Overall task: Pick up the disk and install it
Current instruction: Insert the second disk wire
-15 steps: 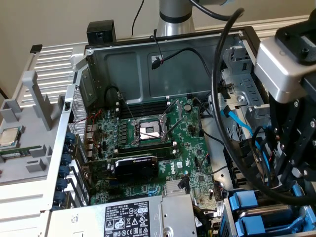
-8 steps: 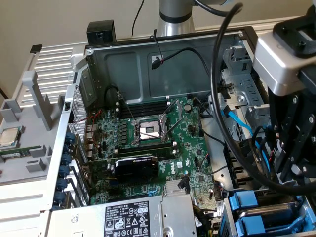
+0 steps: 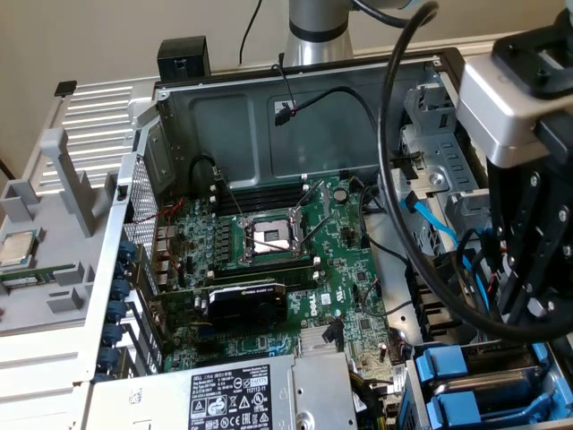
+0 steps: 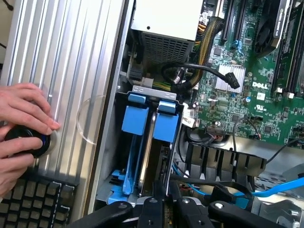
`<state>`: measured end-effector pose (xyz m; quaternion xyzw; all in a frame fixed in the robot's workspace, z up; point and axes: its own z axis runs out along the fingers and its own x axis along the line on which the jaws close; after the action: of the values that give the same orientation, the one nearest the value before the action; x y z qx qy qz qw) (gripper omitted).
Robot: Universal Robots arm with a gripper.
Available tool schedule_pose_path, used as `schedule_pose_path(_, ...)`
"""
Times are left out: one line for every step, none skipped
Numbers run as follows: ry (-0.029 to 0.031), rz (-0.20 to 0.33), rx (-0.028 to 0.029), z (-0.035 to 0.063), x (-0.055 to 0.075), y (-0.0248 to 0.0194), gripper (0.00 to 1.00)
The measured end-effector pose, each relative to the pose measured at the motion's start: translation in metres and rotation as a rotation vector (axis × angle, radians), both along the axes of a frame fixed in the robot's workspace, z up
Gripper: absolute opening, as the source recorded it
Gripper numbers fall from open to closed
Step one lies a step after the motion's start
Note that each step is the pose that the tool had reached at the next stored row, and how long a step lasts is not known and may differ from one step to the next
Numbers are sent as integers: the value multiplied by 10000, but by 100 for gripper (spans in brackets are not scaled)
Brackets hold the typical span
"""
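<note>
Currently the tool point(image 4: 166, 202) is a little open and not yet on the thin edge of the disk point(image 4: 167, 121). The disk stands edge-on in the drive bay point(image 4: 154, 89) straight ahead of the tool, blue front farthest away. An edge grip makes sense: narrow slot, flat faces unreachable. The other blue carrier point(image 4: 134, 114) sits just beside the disk, so clearance is tight. A blue cable point(image 4: 280, 190) close beside the tool and a black cable point(image 4: 199, 71) beyond the bay are likely snags. A person's hand point(image 4: 23, 109) rests on a black knob point(image 4: 21, 142) well off to the side.
</note>
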<state>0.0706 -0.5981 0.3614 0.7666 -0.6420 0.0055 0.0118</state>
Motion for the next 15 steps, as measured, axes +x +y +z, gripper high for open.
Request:
schedule_pose_path(2, -59, -2, -1, 0, 0, 17)
schedule_pose_path(3, -139, -4, -2, 0, 0, 17)
schedule_pose_path(4, -231, -4, -5, -1, 1, 17)
schedule_pose_path(6, -343, -5, -6, -1, 1, 17)
schedule_pose_path(6, -431, -6, -7, 0, 1, 17)
schedule_pose_path(8, -504, -5, -9, 0, 1, 17)
schedule_pose_path(9, -574, -3, -11, -1, 1, 17)
schedule_pose_path(10, -646, -4, -12, -4, 1, 17)
schedule_pose_path(10, -700, -2, -14, -12, 1, 17)
schedule_pose_path(10, -744, -1, -15, -23, 1, 17)
schedule_pose_path(10, -791, -3, -14, -35, 0, 17)
schedule_pose_path(10, -850, -3, -14, -40, 0, 17)
schedule_pose_path(10, -932, -4, -14, -40, 0, 17)
schedule_pose_path(11, -1017, -5, -13, -42, 1, 17)
schedule_pose_path(10, -1112, -4, -14, -44, 1, 17)
